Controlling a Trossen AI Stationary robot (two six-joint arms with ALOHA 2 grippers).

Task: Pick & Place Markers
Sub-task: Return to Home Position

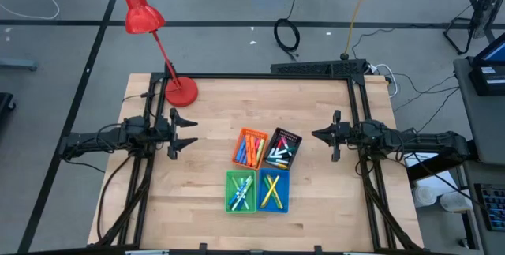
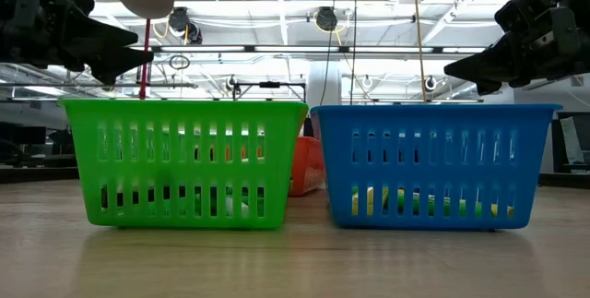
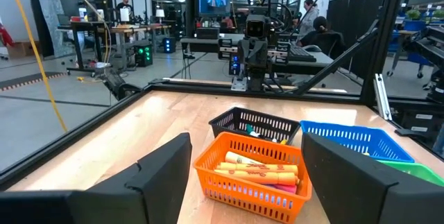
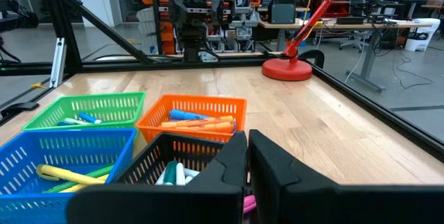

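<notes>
The markers lie in four small bins clustered at the table's middle. Orange and blue markers [image 1: 251, 149] [image 3: 260, 170] fill the orange bin [image 4: 208, 105]. White markers with coloured caps [image 4: 173, 174] sit in the black bin [image 1: 282, 148]. Yellow markers [image 4: 69, 177] rest in the blue bin [image 1: 273, 190], and blue ones [image 4: 80, 118] in the green bin [image 1: 241, 190]. My left gripper [image 1: 192, 132] [image 3: 243, 175] hovers open to the left of the bins. My right gripper [image 1: 317, 135] [image 4: 248, 161] hovers shut to their right. Both are above the table and touch nothing.
A red desk lamp stands with its base [image 1: 181, 91] on the table's far left corner, its head [image 1: 142, 10] leaning beyond the edge. A black frame rail [image 1: 268, 76] runs along the far edge. Bare wood surrounds the bins. People show at desks [image 3: 309, 9] in the room behind.
</notes>
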